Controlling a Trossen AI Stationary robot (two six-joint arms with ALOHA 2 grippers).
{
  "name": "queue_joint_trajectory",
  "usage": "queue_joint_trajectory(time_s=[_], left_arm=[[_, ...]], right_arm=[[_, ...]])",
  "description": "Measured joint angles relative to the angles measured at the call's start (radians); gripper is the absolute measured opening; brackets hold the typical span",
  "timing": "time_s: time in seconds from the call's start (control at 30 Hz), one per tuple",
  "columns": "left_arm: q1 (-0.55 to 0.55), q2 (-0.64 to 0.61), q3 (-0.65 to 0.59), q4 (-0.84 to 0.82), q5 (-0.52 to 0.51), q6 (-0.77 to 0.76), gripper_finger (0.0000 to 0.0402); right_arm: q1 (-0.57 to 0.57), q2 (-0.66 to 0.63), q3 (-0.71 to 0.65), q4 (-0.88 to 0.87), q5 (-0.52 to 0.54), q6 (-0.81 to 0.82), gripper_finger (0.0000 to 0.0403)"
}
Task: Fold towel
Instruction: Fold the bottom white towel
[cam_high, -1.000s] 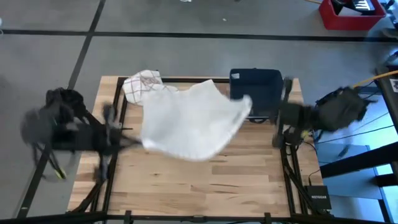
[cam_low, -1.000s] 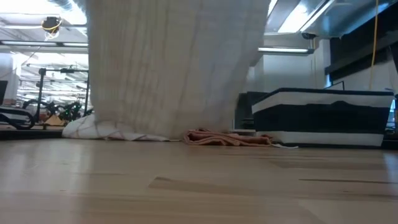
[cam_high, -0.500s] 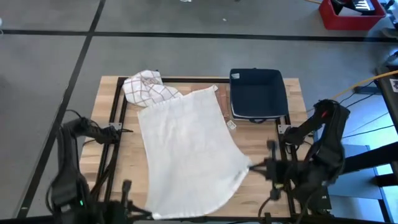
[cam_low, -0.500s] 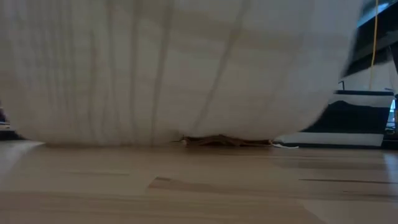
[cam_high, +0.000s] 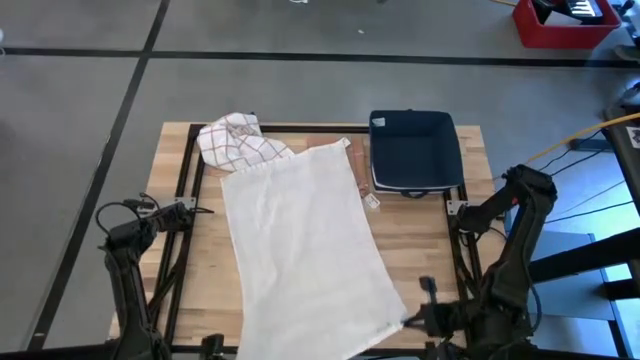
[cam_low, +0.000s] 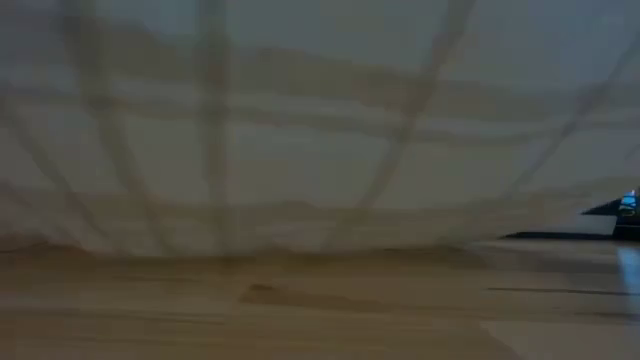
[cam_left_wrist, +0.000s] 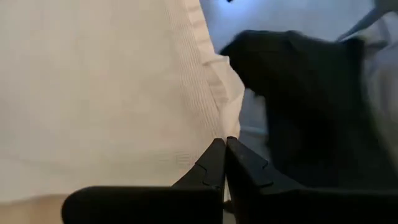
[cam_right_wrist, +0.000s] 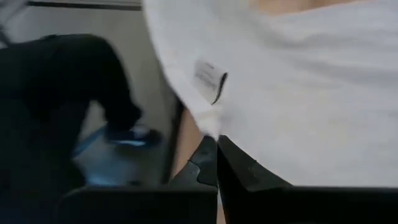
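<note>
A white towel (cam_high: 305, 250) lies stretched lengthwise down the table. Its far edge (cam_high: 285, 160) rests on the wood beside a checked cloth, and its near end is held up at the table's near edge. In the low view the towel (cam_low: 300, 130) fills almost the whole picture. My left gripper (cam_high: 228, 348) is shut at the near-left corner. My right gripper (cam_high: 408, 322) is shut at the near-right corner. The towel's near edge runs out of the high view's bottom. My left gripper (cam_left_wrist: 224, 149) pinches the towel's hemmed edge (cam_left_wrist: 214, 102) near its near-left corner between the two shut fingers; the cloth spreads away from the fingertips toward the table. My right gripper (cam_right_wrist: 216, 144) pinches the towel's near-right corner (cam_right_wrist: 202, 121) between shut fingers, just beside the sewn label (cam_right_wrist: 210, 81). The cloth runs flat from there toward the far side.
A crumpled checked cloth (cam_high: 235, 138) lies at the far-left, touching the towel's far edge. A dark blue bin (cam_high: 412, 150) stands at the far-right. A small tag (cam_high: 372, 201) lies on the wood by the bin. Bare wood (cam_high: 420, 240) lies right of the towel.
Both grippers have swept from mid-table, where they held the towel up, toward the near edge and down. The towel has been drawn out and spread flat along the table; its far edge has landed by the checked cloth and stayed there.
</note>
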Motion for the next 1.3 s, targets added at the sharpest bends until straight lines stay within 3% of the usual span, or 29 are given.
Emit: queue_joint_trajectory(time_s=[0.1, 0.23, 0.37, 0.57, 0.8, 0.97, 1.13, 1.3], left_arm=[[-0.010, -0.003, 0.000, 0.158, -0.007, 0.014, 0.0000], [-0.030, -0.003, 0.001, 0.435, -0.071, 0.220, 0.0000], [-0.050, -0.001, 0.002, 0.463, -0.104, 0.246, 0.0000], [-0.053, 0.000, 0.001, 0.288, -0.208, 0.186, 0.0000], [-0.027, -0.003, 0.001, 0.053, -0.329, 0.133, 0.0000], [-0.026, -0.003, 0.001, -0.271, -0.462, -0.101, 0.0000], [-0.029, -0.004, -0.002, -0.658, -0.508, -0.502, 0.0000], [-0.004, -0.033, -0.049, -0.643, -0.491, -0.464, 0.0000]], right_arm=[[0.007, 0.041, 0.002, 0.138, -0.071, 0.000, 0.0001], [0.046, 0.083, 0.019, 0.328, -0.079, -0.003, 0.0001], [0.100, 0.124, 0.040, 0.404, -0.050, 0.017, 0.0001], [0.103, 0.134, 0.056, 0.309, 0.085, -0.031, 0.0001], [-0.018, 0.121, 0.056, 0.150, 0.180, -0.130, 0.0001], [-0.147, 0.076, 0.056, -0.064, 0.219, -0.140, 0.0001], [-0.278, 0.020, 0.056, -0.276, 0.277, -0.141, 0.0001], [-0.432, -0.005, 0.055, -0.407, 0.283, -0.166, 0.0001]])
